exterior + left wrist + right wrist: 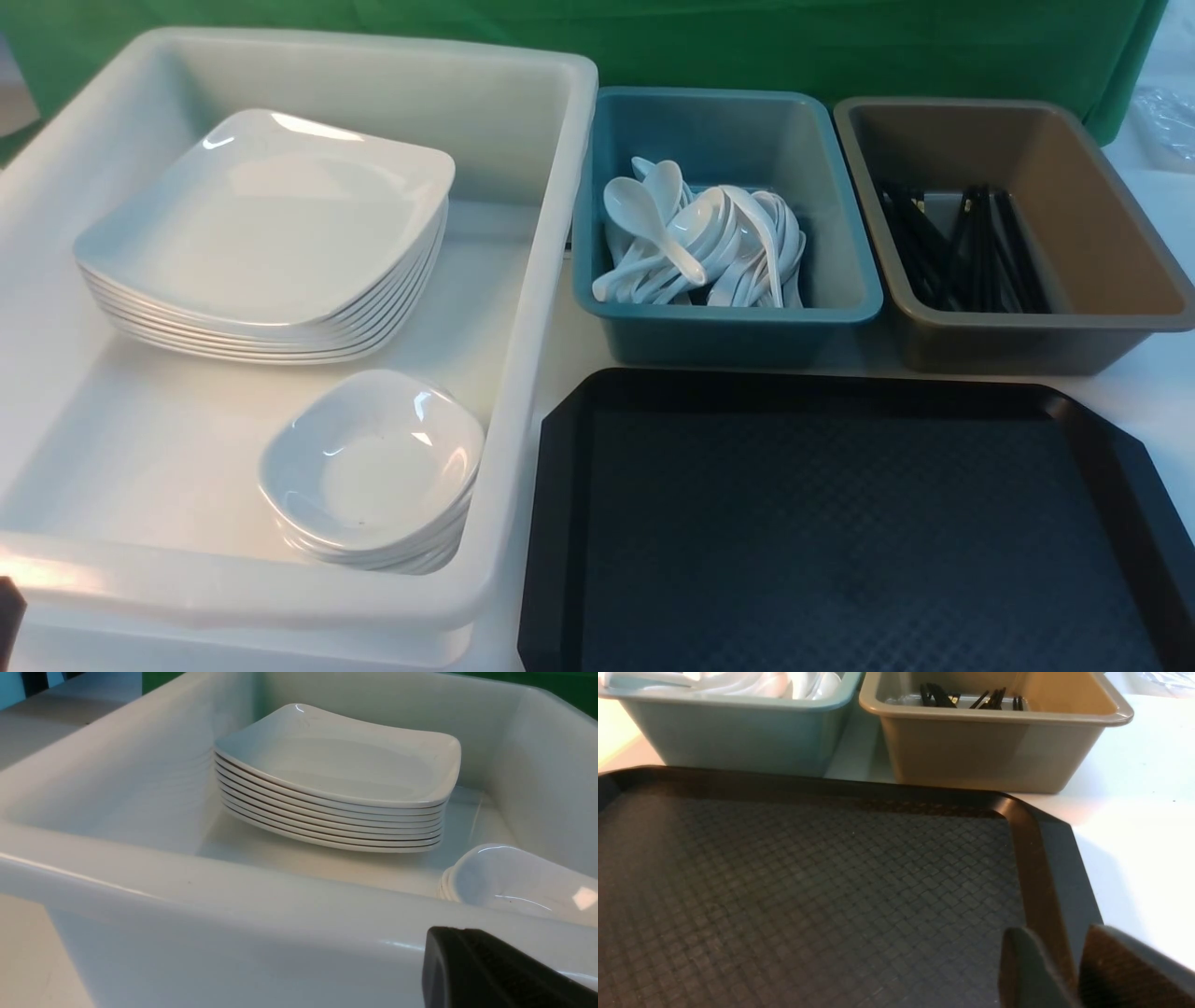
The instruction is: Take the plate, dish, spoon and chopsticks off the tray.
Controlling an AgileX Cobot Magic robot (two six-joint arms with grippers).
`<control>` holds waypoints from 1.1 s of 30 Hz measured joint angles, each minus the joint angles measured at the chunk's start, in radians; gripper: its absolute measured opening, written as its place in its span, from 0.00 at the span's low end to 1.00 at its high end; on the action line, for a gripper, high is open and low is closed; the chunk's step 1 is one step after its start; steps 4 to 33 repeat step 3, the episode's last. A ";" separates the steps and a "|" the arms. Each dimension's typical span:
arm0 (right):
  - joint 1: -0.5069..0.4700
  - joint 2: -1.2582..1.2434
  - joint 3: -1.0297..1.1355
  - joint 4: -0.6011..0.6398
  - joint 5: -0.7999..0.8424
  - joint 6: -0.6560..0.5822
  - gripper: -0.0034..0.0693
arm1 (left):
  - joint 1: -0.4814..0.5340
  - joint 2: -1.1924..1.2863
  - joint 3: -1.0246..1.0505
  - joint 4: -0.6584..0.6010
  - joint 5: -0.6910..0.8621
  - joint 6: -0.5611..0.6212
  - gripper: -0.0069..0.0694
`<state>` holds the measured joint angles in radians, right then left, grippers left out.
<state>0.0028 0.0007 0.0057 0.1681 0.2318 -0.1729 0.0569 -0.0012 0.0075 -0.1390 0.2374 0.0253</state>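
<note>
We see the tray (840,523) bare; plate (271,215) and dish (373,462) stacked in the tub (560,187), spoon (653,219) and chopsticks (971,247) binned; clearing looks finished; left gripper (495,970) shut, right gripper (1078,970) slightly parted, empty; we need only retreat.

I see bright, even overhead light in all three views. Small glare spots sit on the top plate (266,219) and the dish (373,462) beside it. The table right of the tray (1045,858) is blown out white. My right gripper's fingers (1027,970) look blurred and close; tray texture stays sharp.
</note>
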 joint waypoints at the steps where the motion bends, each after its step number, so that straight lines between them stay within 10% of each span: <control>1: 0.000 0.000 0.000 0.000 0.000 0.000 0.37 | 0.000 0.000 0.000 0.000 0.000 0.000 0.11; 33: 0.000 0.000 0.000 0.000 0.000 -0.001 0.37 | 0.000 0.000 0.000 0.000 0.000 0.000 0.11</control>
